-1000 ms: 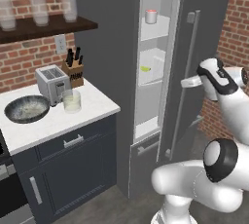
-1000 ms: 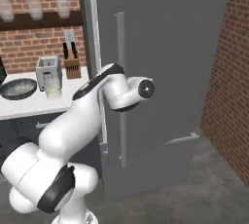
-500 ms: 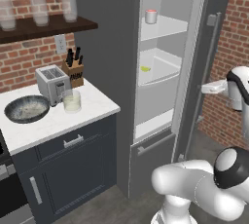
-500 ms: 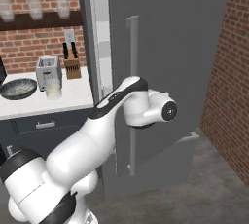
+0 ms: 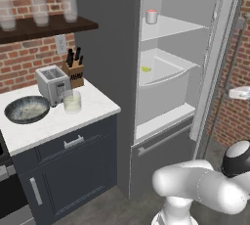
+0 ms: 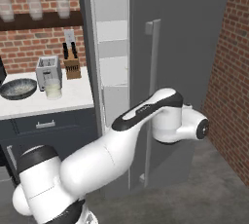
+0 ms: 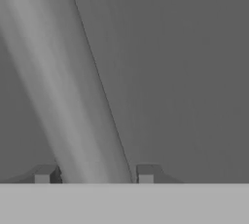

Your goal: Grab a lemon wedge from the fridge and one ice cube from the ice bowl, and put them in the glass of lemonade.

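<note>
Left base view: the fridge (image 5: 195, 67) is seen open, its door swung wide; the lemon wedge (image 5: 145, 69) lies in the clear drawer below the shelf, towards its left side. The glass of lemonade (image 5: 72, 101) stands just beside the ice bowl (image 5: 27, 109) on the counter.

Right base view: the arm is reached out in front of the fridge door.

Hand view: the gripper (image 7: 95, 174) straddles the bar handle (image 7: 63, 86) — fingertips either side, contact not discernible. The wedge is judged tiny, light, slippery — best pinched gently across its flat faces.

We see a red brick wall (image 5: 29, 57) behind a white-topped counter (image 5: 95, 104) on dark blue-grey cabinets (image 5: 73, 170). A dark wooden shelf (image 5: 49, 26) hangs above, and the floor (image 6: 204, 189) is grey.
</note>
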